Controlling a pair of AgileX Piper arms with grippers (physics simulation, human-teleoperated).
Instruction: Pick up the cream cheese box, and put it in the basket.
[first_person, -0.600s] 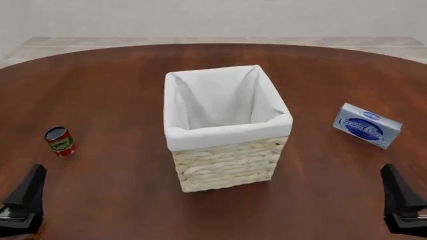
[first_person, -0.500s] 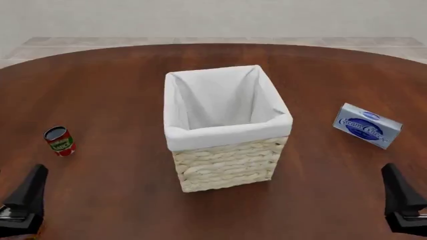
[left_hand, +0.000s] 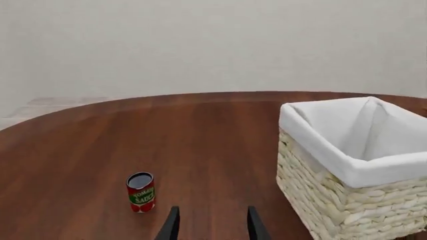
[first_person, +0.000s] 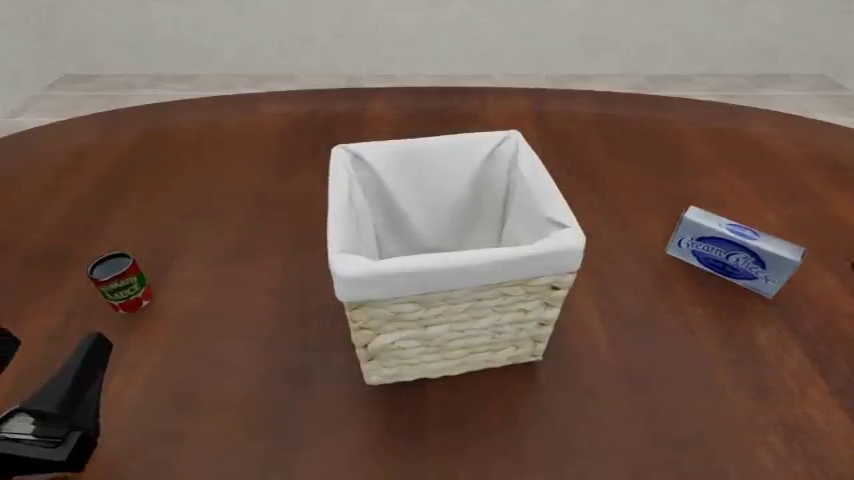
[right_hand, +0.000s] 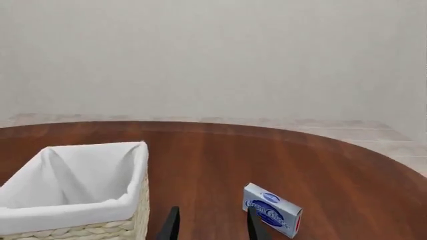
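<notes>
The cream cheese box (first_person: 735, 251) stands on edge on the table to the right of the basket (first_person: 454, 322), untouched, since the right gripper (right_hand: 210, 225), fingers parted and empty, merely points toward it

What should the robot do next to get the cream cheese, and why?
Probably reach the right gripper forward and down toward the cream cheese box. The box stands untouched on the table to the right of the basket, just ahead of that gripper, whose jaws stand open and empty. The left gripper faces the tomato sauce can instead.
</notes>
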